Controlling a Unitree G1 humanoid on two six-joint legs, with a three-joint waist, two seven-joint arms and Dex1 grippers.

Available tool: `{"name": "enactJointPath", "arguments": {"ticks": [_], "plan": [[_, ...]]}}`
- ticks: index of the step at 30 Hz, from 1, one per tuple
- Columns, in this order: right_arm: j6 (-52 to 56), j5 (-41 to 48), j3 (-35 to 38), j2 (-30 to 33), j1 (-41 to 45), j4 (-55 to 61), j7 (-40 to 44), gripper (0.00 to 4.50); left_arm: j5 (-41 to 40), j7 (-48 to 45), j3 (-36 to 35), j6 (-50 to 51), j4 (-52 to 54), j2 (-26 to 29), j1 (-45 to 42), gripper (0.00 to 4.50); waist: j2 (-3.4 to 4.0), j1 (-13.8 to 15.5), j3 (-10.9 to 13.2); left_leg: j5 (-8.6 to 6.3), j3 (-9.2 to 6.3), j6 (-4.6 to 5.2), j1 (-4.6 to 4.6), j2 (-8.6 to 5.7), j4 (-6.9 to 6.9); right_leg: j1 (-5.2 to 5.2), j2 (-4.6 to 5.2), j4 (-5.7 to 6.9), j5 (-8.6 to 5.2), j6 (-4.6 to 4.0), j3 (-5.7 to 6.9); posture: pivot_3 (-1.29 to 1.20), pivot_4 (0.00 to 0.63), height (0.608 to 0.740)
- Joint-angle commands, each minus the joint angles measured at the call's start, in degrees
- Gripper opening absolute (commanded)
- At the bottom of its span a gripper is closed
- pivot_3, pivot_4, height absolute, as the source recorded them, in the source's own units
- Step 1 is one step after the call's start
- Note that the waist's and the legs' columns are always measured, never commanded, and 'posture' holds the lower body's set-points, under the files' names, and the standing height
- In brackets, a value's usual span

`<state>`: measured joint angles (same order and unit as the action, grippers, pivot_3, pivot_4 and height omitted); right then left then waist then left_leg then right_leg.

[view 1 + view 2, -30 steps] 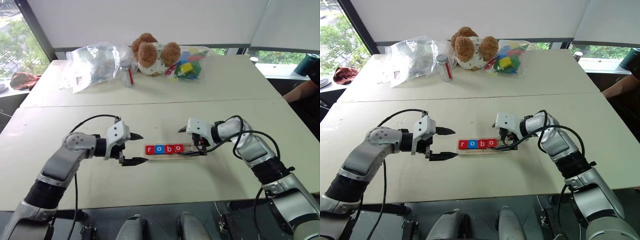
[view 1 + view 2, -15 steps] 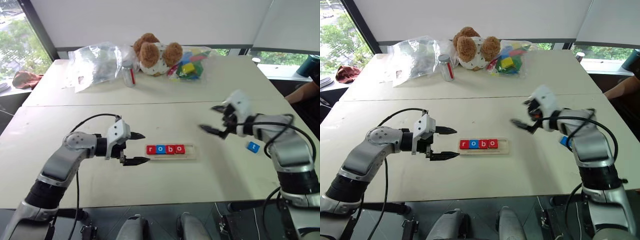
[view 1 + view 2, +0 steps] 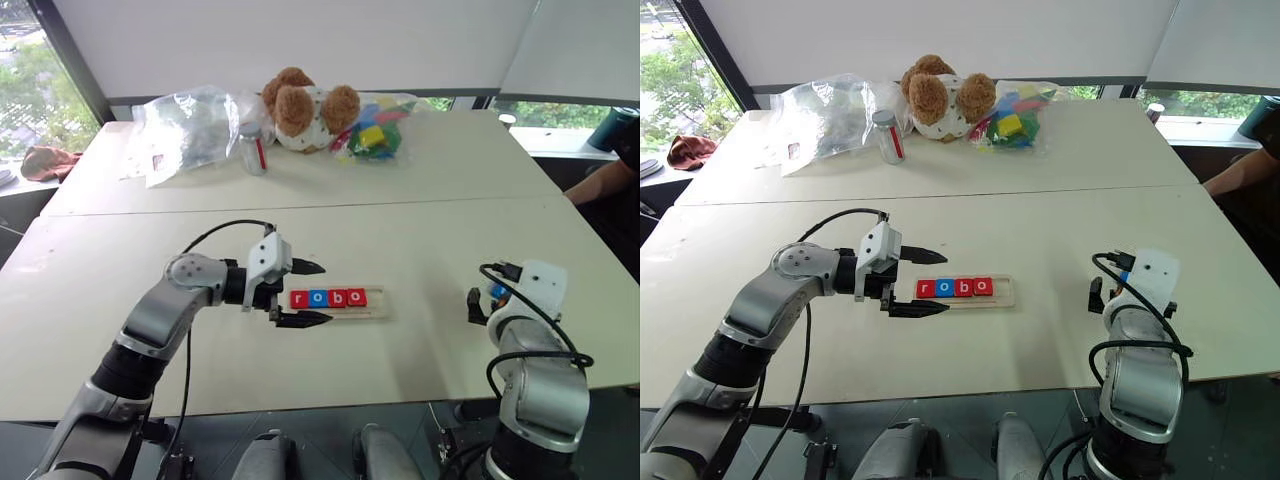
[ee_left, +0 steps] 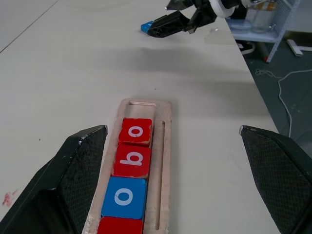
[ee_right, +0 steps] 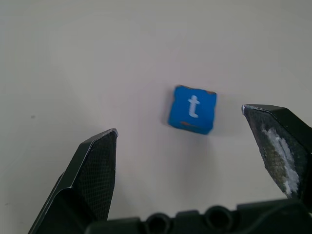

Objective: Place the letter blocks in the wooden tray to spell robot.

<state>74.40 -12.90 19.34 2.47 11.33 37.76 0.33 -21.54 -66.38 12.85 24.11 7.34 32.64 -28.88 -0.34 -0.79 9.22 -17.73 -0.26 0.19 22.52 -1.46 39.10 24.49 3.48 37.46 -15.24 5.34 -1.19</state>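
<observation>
The wooden tray lies mid-table with four letter blocks in a row: red r, blue o, red b and red o. Its right end slot is bare. My left gripper is open, its fingers straddling the tray's left end, one on each long side. A blue t block lies flat on the table off to the right. My right gripper hangs open above that block, which sits between the fingers' lines, untouched.
At the table's far side sit a teddy bear, a clear plastic bag, a small jar and a bag of coloured toy blocks. A person's arm rests at the right edge. The t block is about midway between the tray and the table's right edge.
My right arm swung from the tray's right end out to the right and turned down over the blue t block. My left gripper slid right to the tray's left end.
</observation>
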Motion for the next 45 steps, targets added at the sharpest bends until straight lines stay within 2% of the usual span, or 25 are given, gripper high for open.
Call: {"name": "enactJointPath", "arguments": {"ticks": [1, 5, 10, 11, 13, 16, 17, 18, 21, 23, 28, 39, 45], "plan": [[-2.1, 1.4, 3.2, -1.5, 1.1, -2.9, -1.6, 4.44, 0.3, -0.2, -0.2, -1.0, 0.7, 0.0, -0.7, 4.5, 0.0, 0.0, 0.0, 0.0, 0.0, 0.0, -0.01, 0.0, 0.0, -0.01, -0.01, 0.0, 0.0, 0.0, 0.0, 0.0, 0.15, 0.74], [-5.4, 2.8, 5.6, -1.3, 3.4, -9.1, -2.9, 4.44, 0.2, 0.3, -0.7, -0.3, 1.5, 0.3, -0.1, 4.5, -0.02, -0.1, 0.0, 0.0, 0.01, 0.01, -0.06, 0.0, 0.01, -0.07, -0.02, 0.0, 0.0, 0.0, 0.04, 0.0, 0.15, 0.74], [-9.9, 6.0, 12.4, -1.7, 8.0, -17.8, -5.7, 4.44, 0.0, 1.2, -1.3, 0.5, 2.6, 0.9, 0.8, 4.5, -0.05, -0.2, 0.0, 0.0, 0.01, 0.01, -0.15, 0.0, 0.03, -0.18, -0.01, 0.0, 0.0, 0.0, 0.05, 0.0, 0.15, 0.74], [-10.5, 6.8, 13.0, -2.0, 8.3, -18.5, -5.8, 3.93, 0.0, 1.3, -1.4, 0.6, 2.8, 1.0, 1.0, 4.5, -0.05, -0.1, 0.0, 0.0, 0.0, 0.01, -0.15, 0.0, 0.02, -0.19, 0.0, 0.01, 0.0, 0.0, 0.04, 0.0, 0.15, 0.74], [-10.2, 7.7, 13.4, -2.7, 8.2, -18.6, -6.4, 3.19, -0.1, 1.5, -1.6, 0.8, 3.0, 1.3, 1.3, 4.5, -0.05, 0.0, 0.0, 0.0, -0.04, 0.01, -0.15, 0.01, 0.02, -0.18, 0.05, 0.01, 0.0, 0.0, 0.03, 0.0, 0.15, 0.74], [-9.8, 8.3, 12.7, -3.0, 6.9, -18.1, -7.0, 1.58, -0.2, 1.9, -1.7, 0.8, 3.3, 1.7, 1.7, 4.5, -0.08, 0.2, 0.0, -0.01, -0.06, 0.02, -0.14, 0.01, 0.01, -0.19, 0.07, -0.01, 0.0, 0.0, 0.03, 0.0, 0.15, 0.74], [-9.4, 8.4, 12.2, -3.2, 6.5, -17.6, -7.2, 1.17, -0.3, 2.0, -1.6, 0.9, 3.4, 1.7, 1.8, 4.5, -0.1, 0.2, -0.1, -0.01, -0.06, 0.02, -0.14, 0.01, 0.01, -0.2, 0.07, -0.02, 0.0, 0.0, 0.04, 0.0, 0.15, 0.74], [-9.1, 8.3, 11.5, -3.2, 6.2, -17.2, -7.4, 1.16, -0.3, 2.1, -1.7, 0.9, 3.5, 1.8, 1.8, 4.5, -0.1, 0.2, -0.1, -0.01, -0.07, 0.03, -0.13, 0.01, 0.01, -0.22, 0.07, -0.04, 0.0, 0.0, 0.04, 0.0, 0.15, 0.74], [-12.8, 8.2, 6.7, -0.2, 6.0, -17.5, -6.0, 1.16, -0.1, 2.3, -1.5, 0.9, 3.3, 1.8, 1.7, 4.5, -0.11, 0.1, -0.1, -0.02, -0.09, 0.03, -0.13, 0.01, 0.0, -0.23, 0.07, -0.05, 0.0, 0.0, 0.05, 0.0, 0.15, 0.74], [-16.8, 8.8, 0.9, 3.7, 6.4, -17.4, -2.1, 1.16, -0.1, 2.3, -1.4, 0.8, 3.2, 1.9, 1.5, 4.5, -0.09, -0.1, -0.1, -0.01, -0.07, 0.04, -0.13, 0.01, 0.0, -0.23, 0.06, -0.06, 0.0, 0.0, 0.04, 0.0, 0.15, 0.74], [-17.6, 13.9, -6.7, 7.2, 5.2, -14.2, 6.3, 1.16, 0.0, 2.1, -1.7, 0.4, 2.4, 2.4, 1.2, 4.5, -0.06, -0.4, 0.0, -0.02, -0.04, 0.04, -0.14, 0.1, -0.04, -0.16, -0.06, -0.04, 0.0, -0.01, 0.01, 0.0, 0.15, 0.74], [-9.6, 16.5, -12.4, 4.6, 0.5, -9.2, 5.8, 1.16, 0.5, 2.7, -2.0, -0.2, 1.8, 2.7, 1.5, 4.5, -0.06, 0.0, 0.0, -0.03, -0.08, 0.06, -0.06, 0.04, 0.0, -0.15, 0.04, -0.11, -0.01, 0.0, 0.03, 0.0, 0.15, 0.74], [-12.4, 16.6, -12.4, 5.3, -0.5, -8.8, 5.1, 4.28, 0.5, 2.6, -2.2, -0.4, 1.4, 3.0, 1.3, 4.5, -0.06, 0.1, 0.0, -0.03, -0.09, 0.06, -0.07, 0.06, -0.03, -0.15, 0.02, -0.11, -0.01, -0.01, 0.04, 0.0, 0.15, 0.74]]}}
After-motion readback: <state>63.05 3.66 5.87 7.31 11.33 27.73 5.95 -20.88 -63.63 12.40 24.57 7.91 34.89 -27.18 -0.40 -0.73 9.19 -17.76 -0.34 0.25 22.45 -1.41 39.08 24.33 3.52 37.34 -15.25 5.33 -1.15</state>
